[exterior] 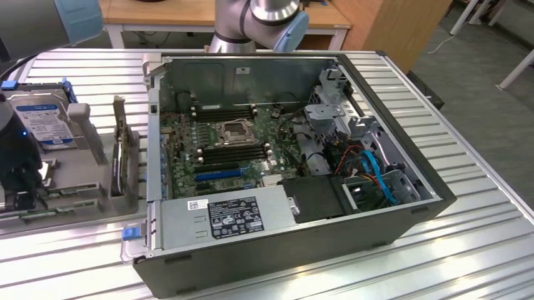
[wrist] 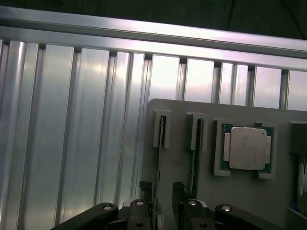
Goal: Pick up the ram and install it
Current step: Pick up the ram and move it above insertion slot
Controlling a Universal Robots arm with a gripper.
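Wrist view
Counts: we count two memory sticks, one processor chip [wrist: 247, 148], one tray [wrist: 216, 111] and two fingers [wrist: 178, 194].
Ram: the ram [wrist: 162, 134] stands on its long edge in a pale holder block on the tray. We see it edge-on as a thin dark strip and cannot make out its chips.
Second stick: the second ram stick [wrist: 196, 143] stands the same way just beside the ram, between it and the processor chip.
Gripper: the gripper [wrist: 162, 190] has one black finger on each side of the ram's near end. The jaws are partly apart with a gap showing, and they grip nothing. We cannot tell whether either finger touches the stick.
Surface: the tray is flat and grey, and lies on a ribbed aluminium table [wrist: 72, 120].

Exterior view
Counts: we count one arm [exterior: 50, 22], one open computer case [exterior: 292, 256], one hard drive [exterior: 42, 122] and one power supply [exterior: 225, 219].
Arm: it reaches down over the tray at the exterior view's left, well apart from the case.
Case: it lies on its side with the motherboard [exterior: 187, 134] facing up. Black memory slots sit on both sides of the processor socket [exterior: 234, 131].
Surface: the same ribbed metal table carries the case and the tray.
Room: we see a wooden desk [exterior: 167, 12] behind the table and grey floor at the exterior view's right.
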